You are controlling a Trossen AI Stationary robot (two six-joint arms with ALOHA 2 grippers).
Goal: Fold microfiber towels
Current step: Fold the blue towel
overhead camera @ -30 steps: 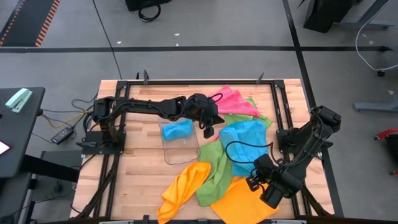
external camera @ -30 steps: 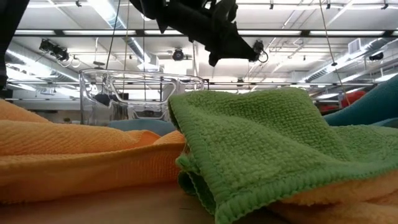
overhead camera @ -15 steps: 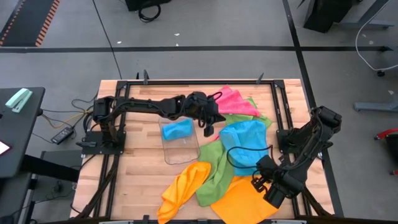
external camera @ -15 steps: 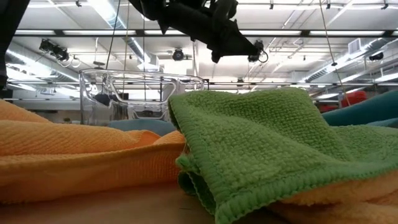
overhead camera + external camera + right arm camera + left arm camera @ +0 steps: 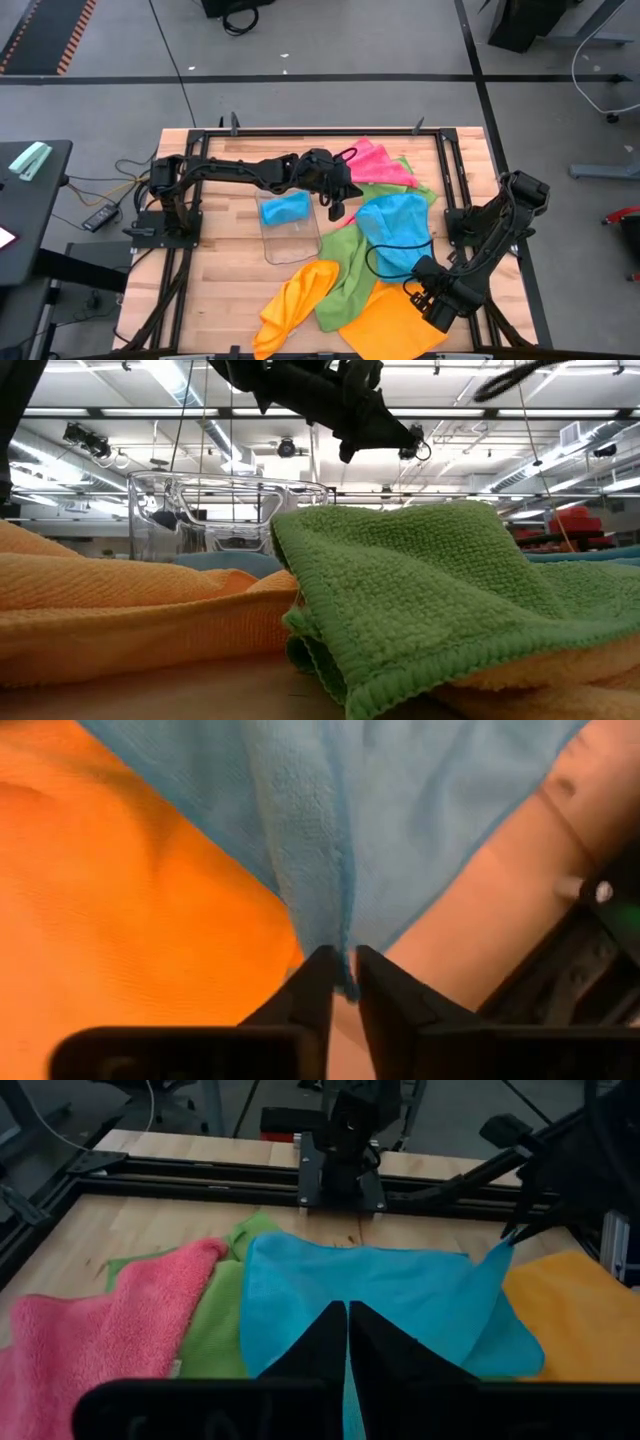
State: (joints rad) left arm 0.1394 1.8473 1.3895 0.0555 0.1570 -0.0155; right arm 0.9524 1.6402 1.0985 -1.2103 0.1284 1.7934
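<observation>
High view looked straight down on the whole wooden slatted table [image 5: 230,250] and both arms. Low view sat at tabletop height, very near a folded green microfiber towel [image 5: 420,590], facing level toward the ceiling lights beyond. Left wrist view faced across the table over a spread sky-blue microfiber towel [image 5: 390,1295]. Right wrist view sat close on that same towel's corner [image 5: 340,830], also seen from above.
</observation>
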